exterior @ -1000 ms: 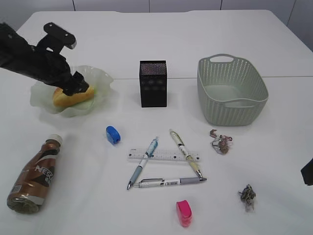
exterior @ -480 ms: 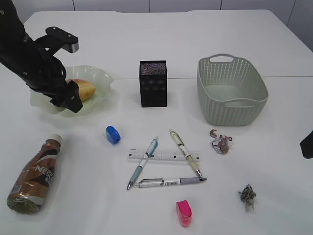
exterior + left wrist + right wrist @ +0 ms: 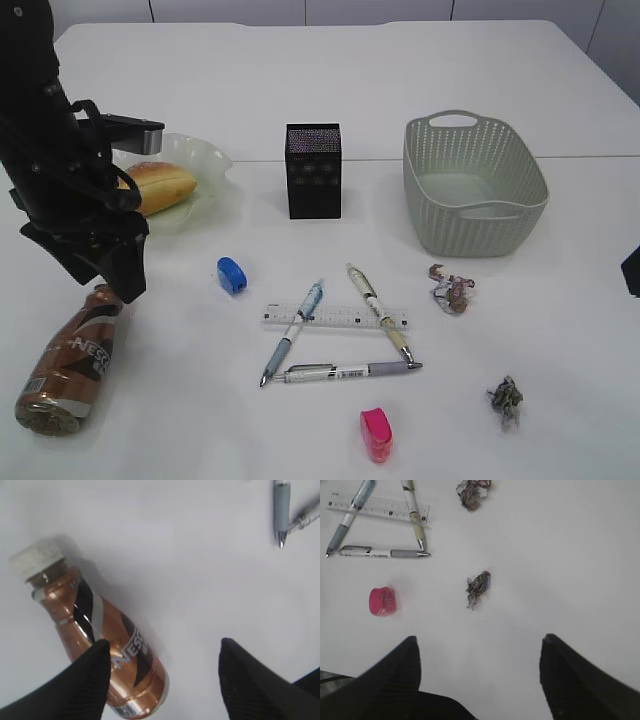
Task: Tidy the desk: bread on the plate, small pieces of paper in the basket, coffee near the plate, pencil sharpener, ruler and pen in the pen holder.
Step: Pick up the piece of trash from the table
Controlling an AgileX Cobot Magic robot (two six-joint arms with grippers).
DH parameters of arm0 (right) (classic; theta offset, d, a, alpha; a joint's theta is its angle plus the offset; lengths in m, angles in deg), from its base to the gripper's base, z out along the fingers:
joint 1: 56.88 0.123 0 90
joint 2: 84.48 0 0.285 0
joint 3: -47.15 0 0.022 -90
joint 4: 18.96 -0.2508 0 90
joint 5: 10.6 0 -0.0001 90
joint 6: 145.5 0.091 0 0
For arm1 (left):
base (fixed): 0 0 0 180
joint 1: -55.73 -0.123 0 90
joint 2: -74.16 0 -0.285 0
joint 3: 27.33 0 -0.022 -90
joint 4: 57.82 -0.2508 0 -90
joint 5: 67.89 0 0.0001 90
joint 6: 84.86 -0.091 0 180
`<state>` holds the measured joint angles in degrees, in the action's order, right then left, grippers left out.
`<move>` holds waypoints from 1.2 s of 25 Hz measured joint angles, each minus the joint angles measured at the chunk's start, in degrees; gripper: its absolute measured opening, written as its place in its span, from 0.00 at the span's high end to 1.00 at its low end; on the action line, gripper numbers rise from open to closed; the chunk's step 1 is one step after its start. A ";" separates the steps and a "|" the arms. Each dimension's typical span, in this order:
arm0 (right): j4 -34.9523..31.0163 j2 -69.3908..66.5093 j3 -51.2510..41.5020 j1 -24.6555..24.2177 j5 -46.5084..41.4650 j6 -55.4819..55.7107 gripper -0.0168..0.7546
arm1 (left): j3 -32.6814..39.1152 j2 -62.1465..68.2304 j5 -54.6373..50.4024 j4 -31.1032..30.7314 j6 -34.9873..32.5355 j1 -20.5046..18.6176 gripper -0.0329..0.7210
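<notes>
Left gripper [image 3: 162, 667] stands spread wide, holding nothing, above the brown plastic coffee bottle [image 3: 95, 640], which lies on its side on the white table [image 3: 330, 90] at 8 o'clock of the exterior view, white cap toward 12. Right gripper [image 3: 477, 672] is likewise spread and empty, over bare table below a small crumpled paper scrap [image 3: 477, 587].

Yellow bread roll [image 3: 160, 186] rests in the pale green ruffled glass plate [image 3: 205, 160] at 10 o'clock. Black mesh pen holder [image 3: 313, 170] stands upright at centre top; grey-green perforated plastic basket [image 3: 475, 185] at 2 o'clock.

Clear plastic ruler [image 3: 335, 318] lies at centre with three pens [image 3: 345, 372] crossing or beside it. Blue pencil sharpener [image 3: 231, 275] sits at 9 o'clock of the ruler, pink pencil sharpener [image 3: 376, 435] at 6 o'clock. A second paper scrap [image 3: 451, 290] lies just below the basket.
</notes>
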<state>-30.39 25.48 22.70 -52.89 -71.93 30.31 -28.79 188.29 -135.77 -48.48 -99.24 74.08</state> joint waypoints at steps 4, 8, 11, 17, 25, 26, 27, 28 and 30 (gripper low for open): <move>-1.16 0.00 0.79 0.00 -1.06 0.00 0.27 | 0.00 -1.80 0.19 0.97 2.06 0.00 0.31; -1.61 0.00 0.79 0.00 -2.37 0.00 0.27 | 2.02 -6.65 3.49 4.24 2.67 -0.19 0.31; -2.88 0.00 0.79 0.00 -3.09 0.00 0.27 | 4.36 -9.65 3.53 4.44 2.77 -0.23 0.31; -4.36 0.00 0.79 0.00 -5.77 -0.52 0.27 | 10.55 -14.20 5.35 3.42 3.49 -1.01 0.31; -4.43 0.00 0.79 0.00 -6.09 -0.01 0.27 | 19.61 -21.89 8.44 3.63 6.43 -3.74 0.31; -4.52 -0.10 0.79 0.00 -6.09 0.26 0.27 | 20.03 -22.42 8.58 3.79 6.55 -3.74 0.31; -4.66 -0.18 0.79 0.00 -5.97 0.51 0.27 | 20.16 -22.85 8.71 3.83 6.83 -3.74 0.31; -4.81 -0.60 1.22 0.00 -5.97 1.18 0.27 | 20.16 -22.98 8.97 3.92 7.51 -3.74 0.31; -4.80 -2.35 2.61 0.00 -5.89 1.70 0.27 | 20.16 -23.07 9.40 4.18 8.66 -3.74 0.31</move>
<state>-35.19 23.12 25.31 -52.89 -77.82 32.02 -8.63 165.22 -126.37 -44.31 -90.58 70.34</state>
